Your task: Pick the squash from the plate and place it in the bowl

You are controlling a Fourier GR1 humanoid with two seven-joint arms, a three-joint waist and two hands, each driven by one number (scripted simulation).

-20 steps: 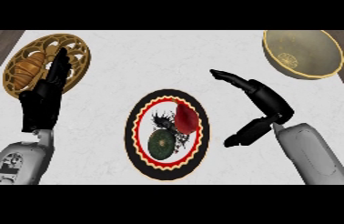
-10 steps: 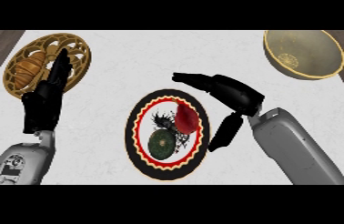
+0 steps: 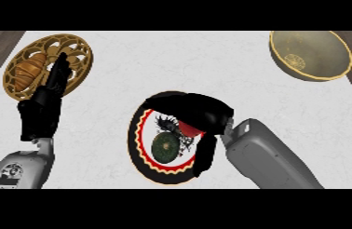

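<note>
The right hand (image 3: 196, 112) lies over the plate (image 3: 139, 144) from 12 to 3 o'clock, hiding its rim there and part of what lies on it. Whether its fingers touch the squash (image 3: 167, 147) cannot be told. The bowl (image 3: 309, 56) at 1 o'clock is cut by the right edge. The left hand (image 3: 43, 107) covers part of the wicker tray (image 3: 76, 56) at 10 o'clock.

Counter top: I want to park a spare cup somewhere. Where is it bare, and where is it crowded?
Bare: the wide stretch of counter between the wicker basket and the bowl, and the strip between the left hand and the plate. Crowded: the plate itself, where the right hand hangs over the squash.
</note>
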